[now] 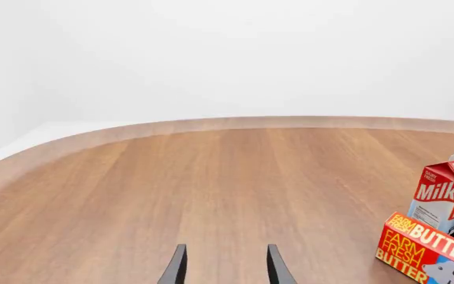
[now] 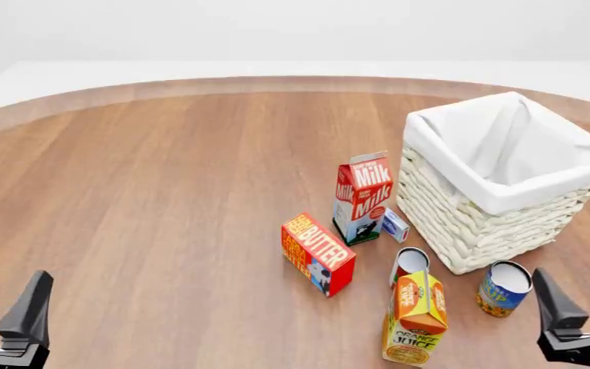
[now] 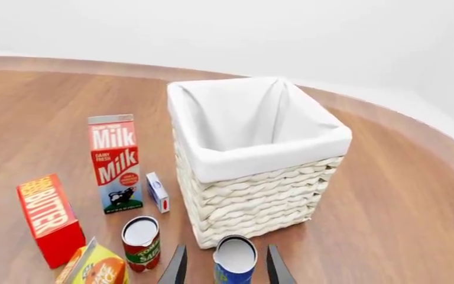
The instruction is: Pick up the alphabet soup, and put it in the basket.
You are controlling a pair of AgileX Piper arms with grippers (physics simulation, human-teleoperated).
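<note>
1. Black fingers of the right pincer (image 3: 225, 269) are standing apart with nothing between them yet; in its wrist view the alphabet soup (image 3: 234, 261) is sitting just ahead, lined up with the gap but not enclosed.
2. Seen from the front, the alphabet soup (image 2: 503, 288) is standing upright on the worktop (image 2: 172, 200), just beside the near corner of the basket (image 2: 500, 181), possibly touching the weave; I cannot tell.
3. The right pincer (image 2: 580, 307) is hovering close to the can on its outer side, so I am judging the approach as the step in hand, with the grasp not yet begun.
4. To do it well, the fingers should be going down either side of the label, around the can's middle, staying clear of the wicker wall.
5. A smaller red-labelled can (image 3: 141, 243) and the orange juice carton (image 2: 415, 318) are standing near on the other side; a sweep that way risks toppling them.
6. Once gripped, the can needs lifting straight up above the cloth-lined rim before moving over the opening.
7. The milk carton (image 2: 362, 198) and butter box (image 2: 318, 254) are standing farther off and should not be interfering.
8. The left pincer (image 1: 224, 266) is open and empty, well apart from everything.
</note>
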